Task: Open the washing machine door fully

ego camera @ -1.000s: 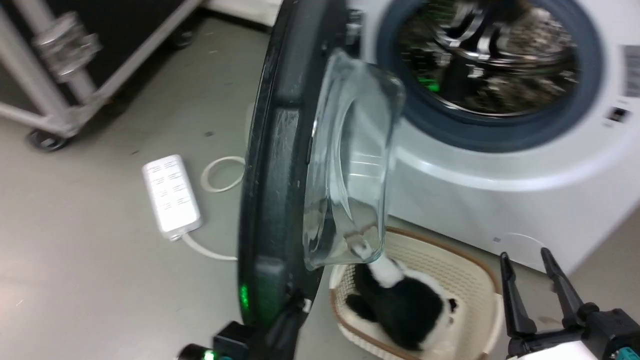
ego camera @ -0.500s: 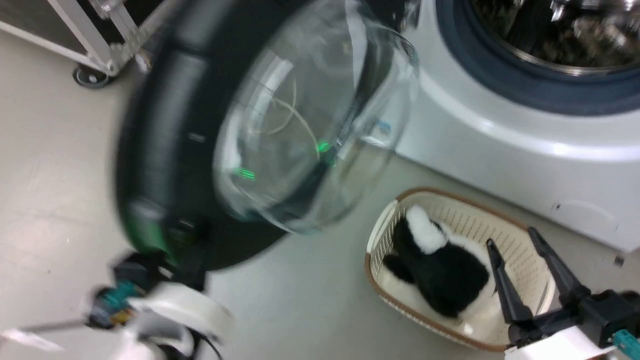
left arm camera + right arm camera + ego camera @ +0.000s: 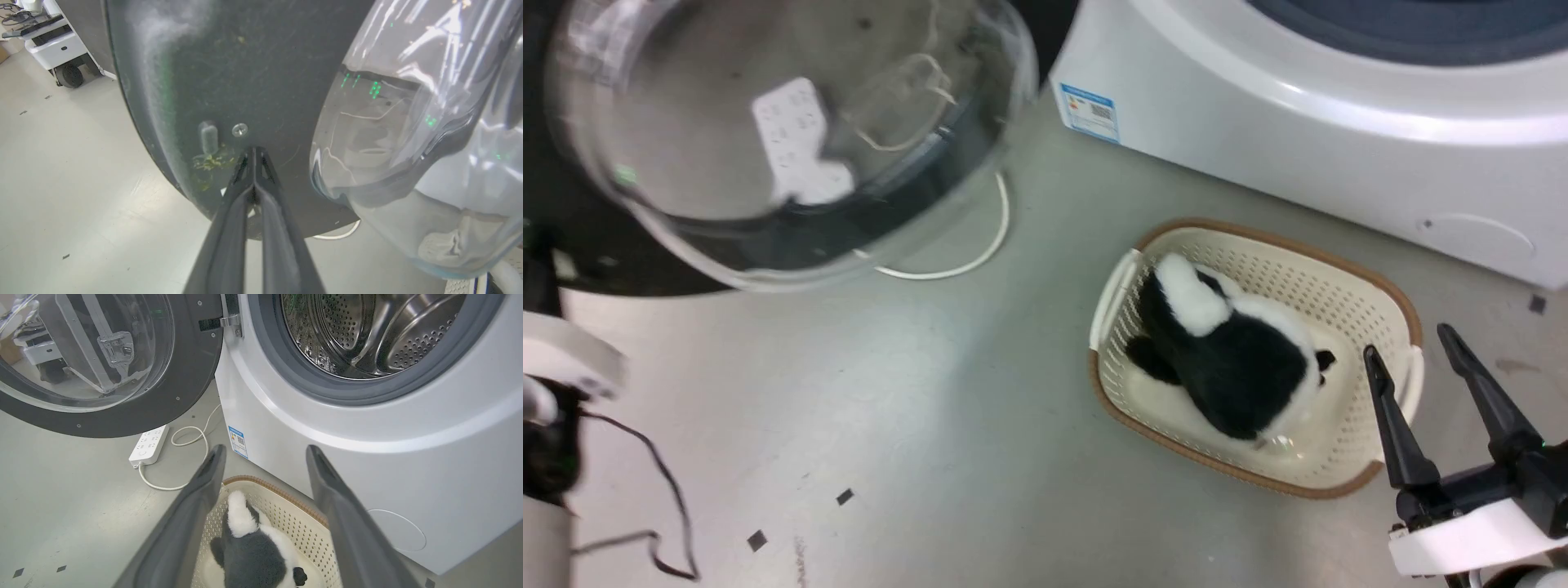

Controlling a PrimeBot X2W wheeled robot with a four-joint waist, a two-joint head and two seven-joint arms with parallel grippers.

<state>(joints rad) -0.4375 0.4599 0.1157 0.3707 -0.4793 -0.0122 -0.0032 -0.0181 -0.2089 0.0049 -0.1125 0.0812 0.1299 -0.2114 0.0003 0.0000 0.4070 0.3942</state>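
Pinched shut on nothing, the left tool (image 3: 254, 152) points its tips straight at the black inner face of the washing machine door (image 3: 245, 61), swung out left of the drum (image 3: 367, 330) on its hinge (image 3: 231, 321), while the wide-spread right tool (image 3: 265, 451) hovers well apart over a basket (image 3: 286, 494).

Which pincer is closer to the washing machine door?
Left. The left pincer, shut, has its tips at the washing machine door, beside the glass bowl; the right pincer hangs open by the laundry basket, clear of that door.
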